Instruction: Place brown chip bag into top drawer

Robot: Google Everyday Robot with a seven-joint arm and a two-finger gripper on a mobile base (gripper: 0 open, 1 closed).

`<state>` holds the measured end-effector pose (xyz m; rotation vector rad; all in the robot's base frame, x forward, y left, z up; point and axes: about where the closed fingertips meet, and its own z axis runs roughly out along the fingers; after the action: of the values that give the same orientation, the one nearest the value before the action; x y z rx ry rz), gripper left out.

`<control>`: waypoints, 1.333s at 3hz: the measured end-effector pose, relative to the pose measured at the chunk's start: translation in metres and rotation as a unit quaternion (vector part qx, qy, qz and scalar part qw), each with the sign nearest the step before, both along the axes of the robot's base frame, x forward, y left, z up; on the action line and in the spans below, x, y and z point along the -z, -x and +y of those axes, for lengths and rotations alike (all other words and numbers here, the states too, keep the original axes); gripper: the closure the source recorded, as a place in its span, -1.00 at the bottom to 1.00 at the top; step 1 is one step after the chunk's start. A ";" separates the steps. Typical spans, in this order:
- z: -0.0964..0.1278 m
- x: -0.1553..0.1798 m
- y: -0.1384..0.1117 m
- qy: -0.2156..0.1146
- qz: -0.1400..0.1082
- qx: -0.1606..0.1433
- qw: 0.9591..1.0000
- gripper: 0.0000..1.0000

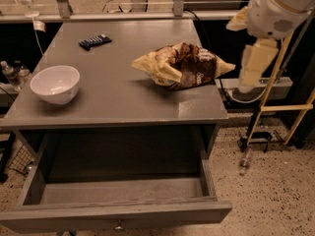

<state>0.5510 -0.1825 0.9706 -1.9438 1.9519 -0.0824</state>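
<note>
The brown chip bag (183, 65) lies crumpled on the right half of the grey table (118, 100), dark brown with pale yellow ends. The top drawer (115, 213) is pulled out wide under the table's front edge, and nothing shows inside it. My arm (275, 9) hangs at the upper right, beyond the table's right edge and to the right of the bag, with a cream link (255, 63) pointing down. The gripper itself is in view, open.
A white bowl (55, 84) stands on the table's left side. A small dark remote-like object (95, 41) lies at the back left. A metal stand with a yellow bar (275, 107) is on the speckled floor at the right.
</note>
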 end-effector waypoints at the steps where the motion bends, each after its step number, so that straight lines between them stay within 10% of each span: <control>1: 0.032 0.011 -0.061 -0.007 -0.004 -0.065 0.998 -1.00; 2: 0.067 0.027 -0.118 -0.024 -0.008 -0.113 0.993 -1.00; 4: 0.103 0.067 -0.142 -0.030 0.017 -0.144 0.989 -0.65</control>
<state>0.6929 -0.0796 0.9037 -2.1757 1.6511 0.0878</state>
